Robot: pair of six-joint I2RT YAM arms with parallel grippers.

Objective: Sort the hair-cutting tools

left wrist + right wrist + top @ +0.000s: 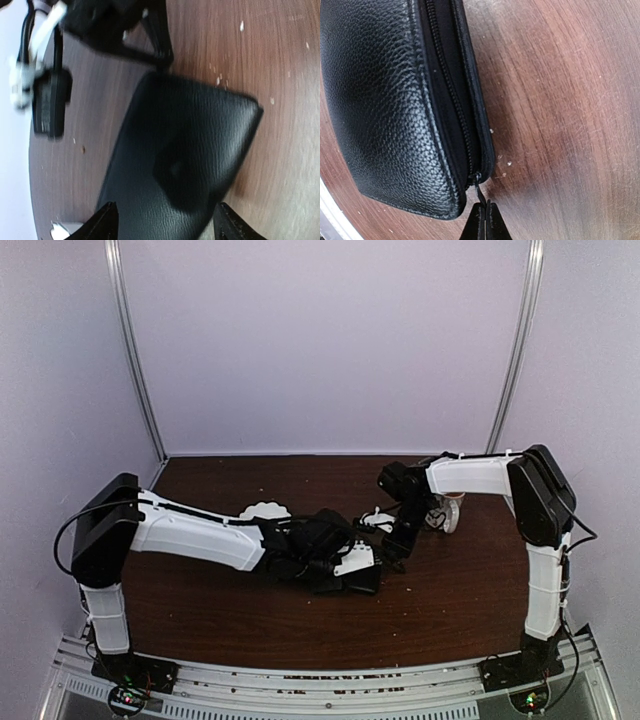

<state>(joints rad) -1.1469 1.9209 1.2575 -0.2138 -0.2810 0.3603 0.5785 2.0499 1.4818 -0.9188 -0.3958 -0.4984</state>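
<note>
- Brown table (300,630): a black case (385,100) lies flat at its centre, apparently zipped.
- Left gripper (165,225) hovers above the case, jaws wide and empty, likely ready to steady it.
- Right gripper (482,222) is pinched shut on the zipper pull (479,192), probably to work the zip.
- Hair-cutting tools: none visible, perhaps inside the case.

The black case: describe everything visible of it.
The black case looks like pebbled faux leather, with rounded corners and a zipper running along its edge. It lies flat on the brown wooden table. The right gripper, shut, pinches the zipper pull at one corner. The left gripper hangs open over it, a finger toward each side; whether it touches cannot be told.
</note>
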